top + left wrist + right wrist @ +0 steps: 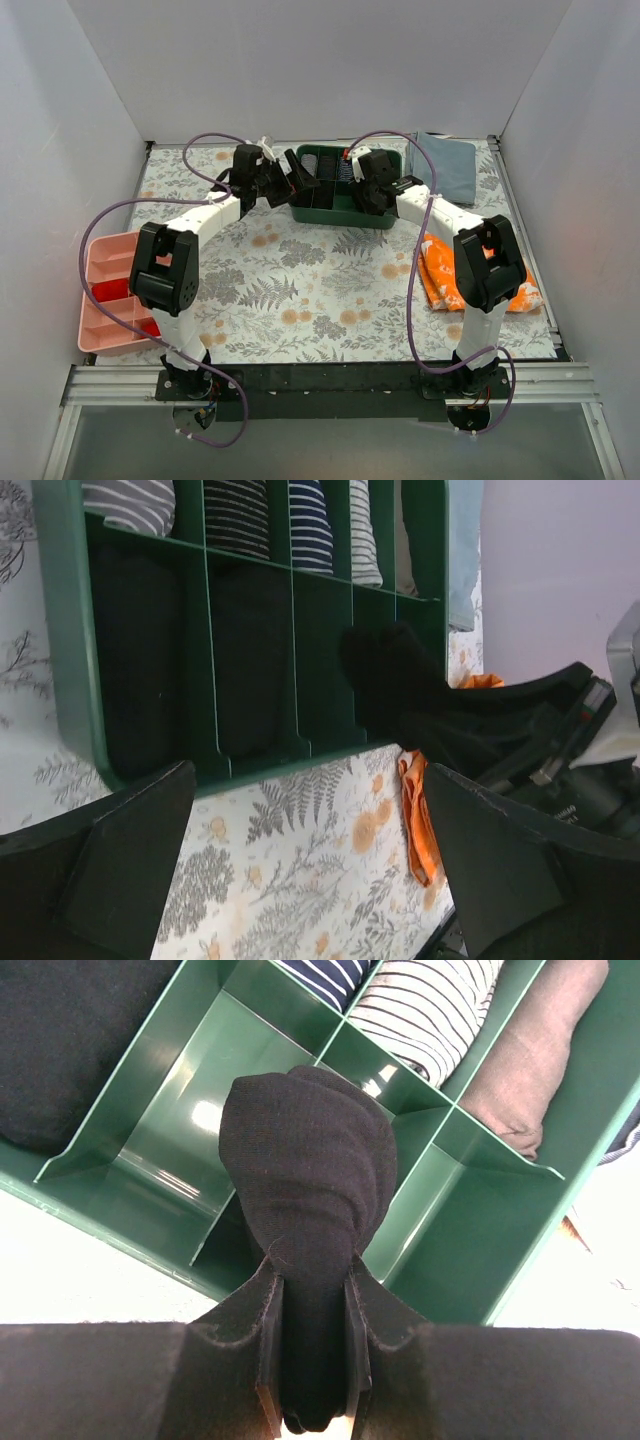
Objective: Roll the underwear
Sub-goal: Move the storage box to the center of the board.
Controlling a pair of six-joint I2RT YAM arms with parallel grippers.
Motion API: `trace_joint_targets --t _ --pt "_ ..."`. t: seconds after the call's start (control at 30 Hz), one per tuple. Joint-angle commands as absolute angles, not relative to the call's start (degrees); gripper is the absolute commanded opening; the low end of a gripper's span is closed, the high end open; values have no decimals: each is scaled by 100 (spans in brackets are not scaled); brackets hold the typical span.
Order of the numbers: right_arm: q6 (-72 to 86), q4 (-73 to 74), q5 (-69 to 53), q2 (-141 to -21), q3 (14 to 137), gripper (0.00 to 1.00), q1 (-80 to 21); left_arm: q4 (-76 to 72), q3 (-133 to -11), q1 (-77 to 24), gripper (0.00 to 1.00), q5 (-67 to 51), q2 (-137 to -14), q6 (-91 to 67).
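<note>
While the right claw (312,1295) pinches the rolled black underwear (305,1160) tight between its two fingers, the bundle hangs over the empty near-row compartments of the green tray (150,1090). It covers the crossing of two dividers; whether it touches them I cannot tell. Neighbouring slots hold a black roll (70,1040), striped rolls (430,1005) and a brown roll (540,1050). The left claw (310,800) stands wide apart with nothing in it, just beside the tray's left end wall, above the flowered desk (290,880). An orange cloth (435,280) lies close to the tray's near right corner, by the right arm.
</note>
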State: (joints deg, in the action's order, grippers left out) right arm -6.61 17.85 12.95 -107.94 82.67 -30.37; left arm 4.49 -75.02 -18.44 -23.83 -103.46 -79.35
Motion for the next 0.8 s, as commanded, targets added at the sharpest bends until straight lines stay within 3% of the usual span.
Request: trace_joint_targets --t 0.0,0.13,0.77 --pt "-536 2030 976 -10573 8323 1 -3059 -491 -7664 -1828 98 -2655 -10634 -8016" --pt "-510 2021 932 -10529 8314 1 -3050 -870 -7471 -1828 98 -2567 -10775 -7832" --pt "-325 2013 1046 -10652 8569 1 -2988 325 -6321 -2021 98 -2452 -10407 -7593"
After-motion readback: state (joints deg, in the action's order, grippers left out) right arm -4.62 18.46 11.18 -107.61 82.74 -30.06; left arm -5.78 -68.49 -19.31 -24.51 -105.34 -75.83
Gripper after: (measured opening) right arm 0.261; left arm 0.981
